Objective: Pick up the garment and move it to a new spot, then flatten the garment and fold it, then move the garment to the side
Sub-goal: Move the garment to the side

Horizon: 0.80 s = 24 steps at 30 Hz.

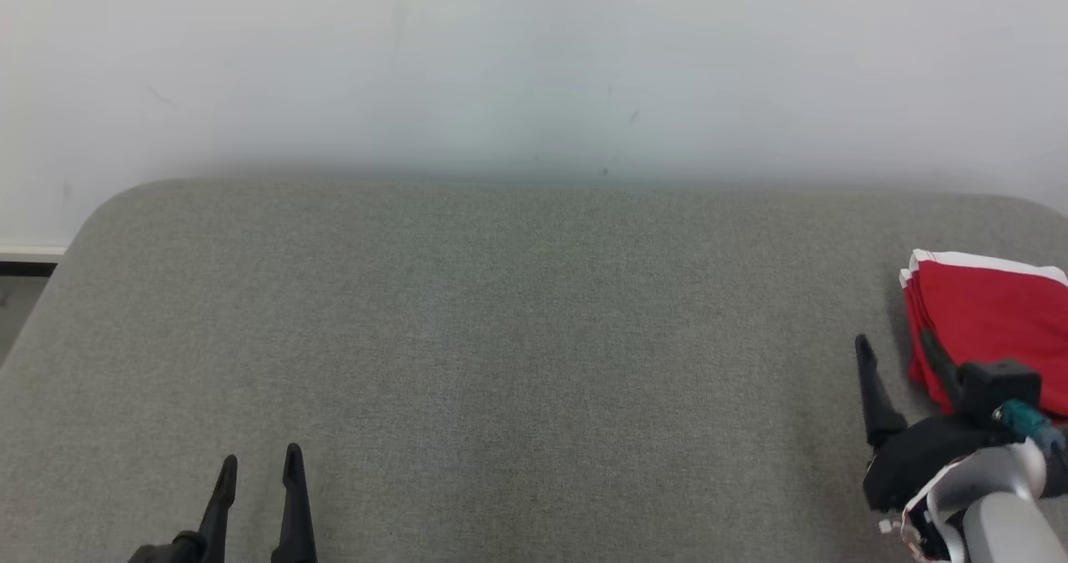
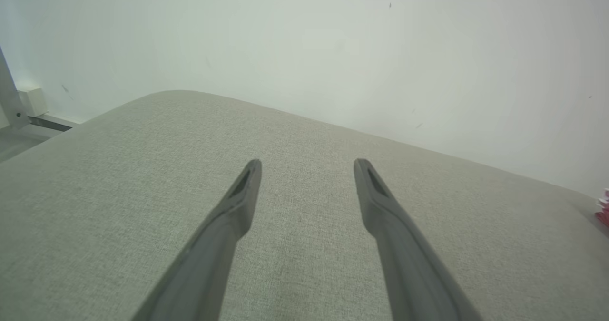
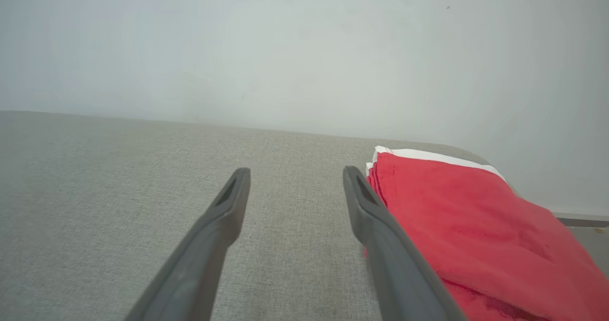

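Starting at the far left, the left claw (image 1: pixel 261 456) sits low at the near edge of the grey-green fabric-covered padded surface (image 1: pixel 534 313). Its two long dark fingers are apart and point toward the pale wall (image 1: pixel 534 62). The left wrist view confirms it: left claw (image 2: pixel 308 164) spread wide, nothing between the fingers, just woven cloth under them. A sliver of red shows at that view's right edge, well apart from this claw.

Across the middle there is only the surface, with rounded far corners and the wall behind.

Now the right side. The right claw (image 1: pixel 895 342) is angled up toward the wall with its fingers apart and gripping nothing. From the wrist, the right claw (image 3: pixel 297 170) has bare surface between its fingers. Its right-hand finger runs along the left edge of the red folded garment with white trim (image 3: pixel 452 216); whether it touches the cloth, I cannot tell.

The garment (image 1: pixel 993 313) lies flat at the far right of the surface, near the rounded far corner. It is folded into a neat layered stack. The stacked fold edges face left toward the middle of the surface, and that side runs from near to far. The white trim lies along its far edge, facing the wall. The head view cuts off its right part, so its long axis cannot be told for sure.
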{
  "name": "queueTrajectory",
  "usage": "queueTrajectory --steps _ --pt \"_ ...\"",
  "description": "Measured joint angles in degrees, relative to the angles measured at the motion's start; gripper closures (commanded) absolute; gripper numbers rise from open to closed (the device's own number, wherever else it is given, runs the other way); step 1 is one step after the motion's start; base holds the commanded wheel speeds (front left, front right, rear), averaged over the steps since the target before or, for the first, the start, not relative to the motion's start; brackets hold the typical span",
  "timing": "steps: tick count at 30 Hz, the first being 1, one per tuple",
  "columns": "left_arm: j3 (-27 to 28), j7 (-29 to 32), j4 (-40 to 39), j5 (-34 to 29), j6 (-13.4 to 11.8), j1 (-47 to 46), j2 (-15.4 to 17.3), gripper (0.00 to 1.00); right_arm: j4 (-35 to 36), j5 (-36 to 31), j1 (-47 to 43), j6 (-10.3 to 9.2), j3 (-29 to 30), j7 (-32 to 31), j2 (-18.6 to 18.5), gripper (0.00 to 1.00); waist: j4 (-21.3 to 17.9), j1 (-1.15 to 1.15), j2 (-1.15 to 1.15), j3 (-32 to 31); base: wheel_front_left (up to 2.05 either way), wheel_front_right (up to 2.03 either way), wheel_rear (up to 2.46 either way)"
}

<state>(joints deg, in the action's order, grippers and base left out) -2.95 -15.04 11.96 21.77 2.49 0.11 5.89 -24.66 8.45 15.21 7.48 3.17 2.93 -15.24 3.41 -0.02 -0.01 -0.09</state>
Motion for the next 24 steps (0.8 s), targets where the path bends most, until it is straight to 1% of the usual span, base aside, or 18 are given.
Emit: queueTrajectory --steps 3,6,7,10,15,19,24 --pt "-0.45 0.02 1.35 -0.74 0.13 0.88 0.62 0.0 5.75 -1.02 -5.33 0.0 1.62 -1.86 3.96 0.0 0.63 0.0 0.0 -1.81 0.0 0.0 0.0" --pt "-0.86 0.09 2.58 -1.36 0.3 1.97 1.57 0.0 10.32 -4.17 -9.99 -0.01 4.74 -5.19 7.28 0.0 1.02 0.0 0.0 -3.22 0.0 0.0 0.0" --pt "-0.91 0.08 2.87 -1.62 0.47 2.03 1.79 0.0 11.77 -4.3 -11.23 -0.01 5.66 -6.16 8.57 0.0 1.07 0.0 0.0 -3.6 0.0 0.0 0.0" --pt "-1.44 0.08 3.36 -1.92 0.55 2.29 1.97 0.0 15.75 -5.54 -14.82 -0.01 7.58 -8.03 11.07 0.0 1.08 0.0 0.0 -4.49 0.0 0.0 0.0" --pt "-2.27 0.08 3.5 -2.53 0.64 2.76 2.24 0.0 19.11 -5.46 -19.57 -0.01 9.38 -8.95 12.09 0.0 1.0 0.01 0.0 -5.34 0.0 0.0 0.0" --pt "-2.05 0.07 3.25 -2.54 0.55 3.42 2.21 0.0 19.57 -3.01 -21.46 -0.01 8.77 -8.81 12.27 0.0 0.77 0.01 0.01 -5.61 0.0 0.0 0.0" --pt "-1.98 0.05 2.64 -2.97 0.54 4.05 2.16 0.0 19.73 -2.6 -22.15 -0.01 7.22 -8.45 12.34 0.0 -0.07 0.02 0.01 -5.41 0.0 0.0 0.0"
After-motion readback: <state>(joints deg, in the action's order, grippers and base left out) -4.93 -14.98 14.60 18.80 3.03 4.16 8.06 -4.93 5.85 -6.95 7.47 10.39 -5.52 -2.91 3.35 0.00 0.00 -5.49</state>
